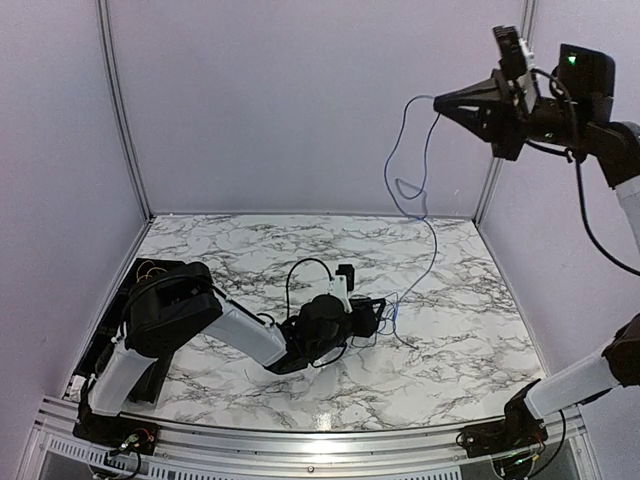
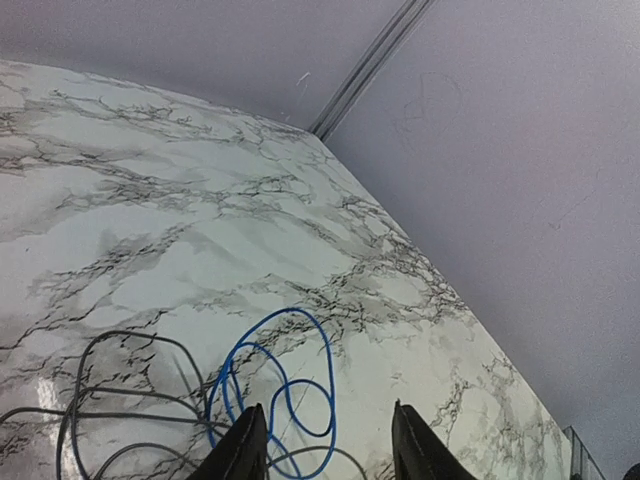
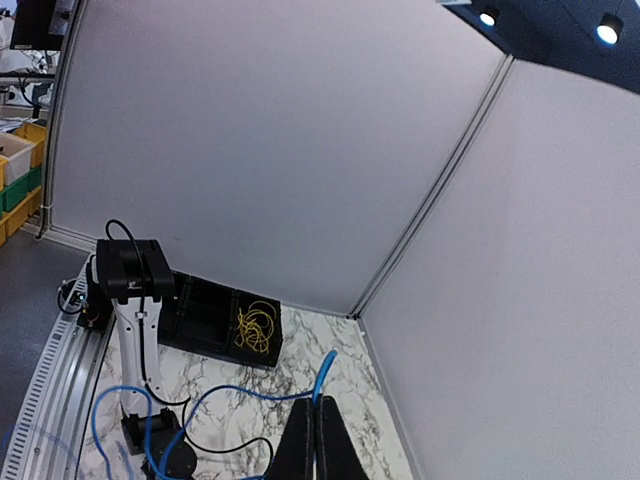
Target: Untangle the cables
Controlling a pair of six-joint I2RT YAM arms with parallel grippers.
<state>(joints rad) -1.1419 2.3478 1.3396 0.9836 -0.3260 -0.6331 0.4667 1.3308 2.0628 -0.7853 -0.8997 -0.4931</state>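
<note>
A blue cable hangs from my right gripper, which is raised high at the right and shut on it. Two strands of the cable hang down from the closed right gripper. The blue cable drops to the table and ends in loops. Dark thin cables lie tangled beside those loops. My left gripper is low over the table with its jaws apart, the blue loops lying on the marble between and under its fingers. In the top view it sits at the tangle.
A black bin holding a coiled yellow cable stands at the table's far left by the wall. The left arm stretches across the near left of the marble table. Walls enclose three sides.
</note>
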